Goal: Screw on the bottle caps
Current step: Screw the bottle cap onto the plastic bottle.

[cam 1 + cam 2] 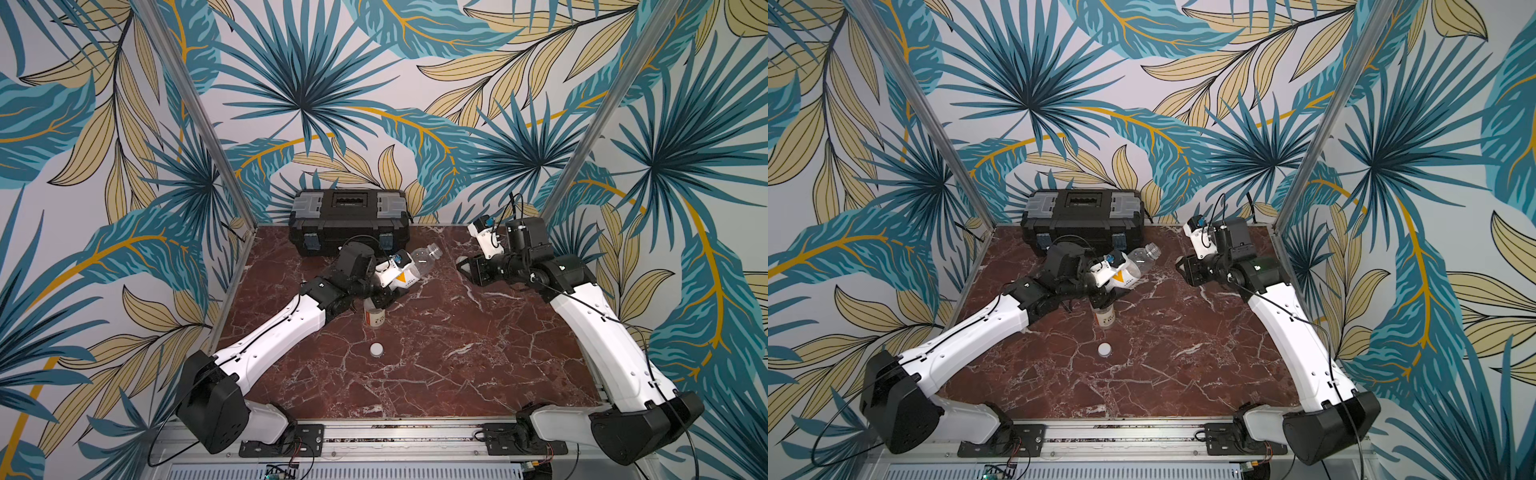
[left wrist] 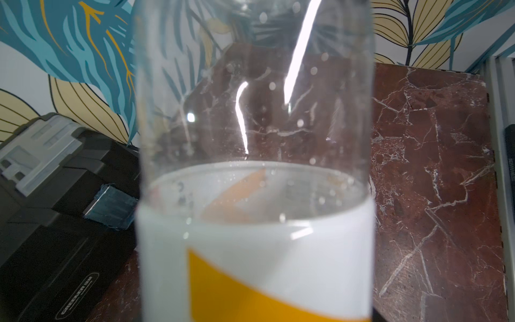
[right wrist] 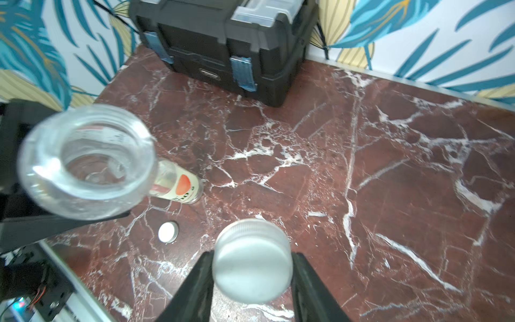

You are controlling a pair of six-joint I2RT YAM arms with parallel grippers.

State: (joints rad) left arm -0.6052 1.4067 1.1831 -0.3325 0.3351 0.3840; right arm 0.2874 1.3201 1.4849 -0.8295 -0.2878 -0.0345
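Leaf-patterned wallpaper surrounds a red marble table (image 1: 457,365) with a black toolbox (image 1: 349,220) at its back edge. Over the table's middle the left gripper (image 1: 395,289) is clamped around the yellow-labelled bottle (image 1: 424,259), holding it tilted off the surface with its open neck pointing toward the right gripper (image 3: 252,267), whose jaws pinch a white cap (image 3: 252,259) by its sides, near that neck but apart from it. Just beside the left gripper the red-marked bottle (image 1: 375,318) stands on the marble, and the second cap (image 1: 376,349) lies flat nearby, closer to the robot.
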